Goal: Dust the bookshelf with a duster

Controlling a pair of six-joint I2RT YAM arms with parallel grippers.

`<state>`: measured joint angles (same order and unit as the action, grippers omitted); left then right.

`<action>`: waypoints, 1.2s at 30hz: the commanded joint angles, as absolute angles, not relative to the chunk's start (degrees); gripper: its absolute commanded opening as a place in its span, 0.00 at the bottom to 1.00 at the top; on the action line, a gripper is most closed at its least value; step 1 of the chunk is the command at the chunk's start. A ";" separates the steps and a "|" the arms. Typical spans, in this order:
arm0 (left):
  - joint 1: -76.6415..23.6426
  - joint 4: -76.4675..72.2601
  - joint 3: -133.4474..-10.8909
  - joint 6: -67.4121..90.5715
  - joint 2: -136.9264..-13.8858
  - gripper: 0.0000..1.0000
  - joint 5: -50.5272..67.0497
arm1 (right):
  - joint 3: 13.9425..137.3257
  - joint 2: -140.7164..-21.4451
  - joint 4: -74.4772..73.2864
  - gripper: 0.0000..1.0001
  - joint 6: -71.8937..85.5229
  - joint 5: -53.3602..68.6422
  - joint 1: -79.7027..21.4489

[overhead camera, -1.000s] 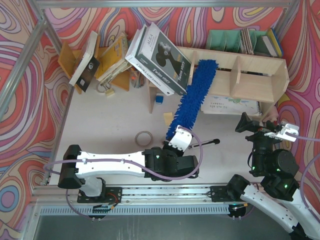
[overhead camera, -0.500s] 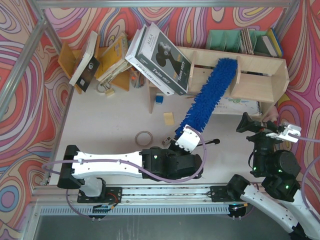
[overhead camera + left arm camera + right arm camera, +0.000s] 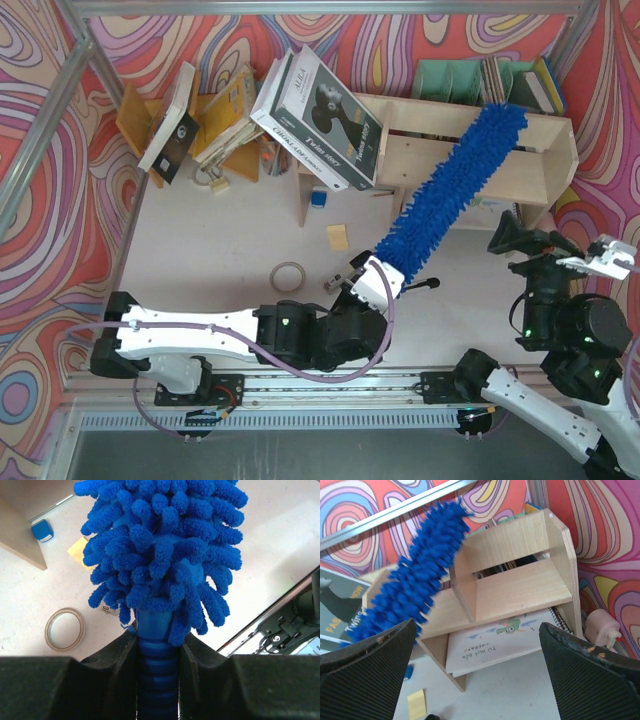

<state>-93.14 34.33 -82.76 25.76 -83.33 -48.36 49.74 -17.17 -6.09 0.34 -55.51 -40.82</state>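
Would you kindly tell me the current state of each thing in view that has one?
bookshelf, standing, compartments open toward the arms.
duster, held by its handle, head slanted across the bookshelf front.
left end effector, shut on the duster.
right end effector, open, holding nothing.
large book, tilted at the bookshelf's left end.
tape roll, lying flat on the table.

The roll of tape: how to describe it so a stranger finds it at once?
From the pale wooden bookshelf, come toward the near edge of the white table. Left of the handle of the blue duster lies the roll of tape. It is a flat beige ring; the yellow note nearby is square.
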 commanded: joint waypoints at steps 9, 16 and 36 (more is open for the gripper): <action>-93.43 29.33 -82.87 19.45 -89.93 0.00 -42.68 | 58.41 -25.91 -5.04 0.99 2.69 -58.03 -40.69; -92.20 30.62 -86.66 17.26 -94.75 0.00 -41.18 | 58.15 -30.31 1.03 0.99 -1.26 -59.80 -40.69; -84.32 38.38 -99.22 20.19 -103.12 0.00 -35.51 | 54.17 -31.12 14.68 0.99 -17.32 -55.66 -40.69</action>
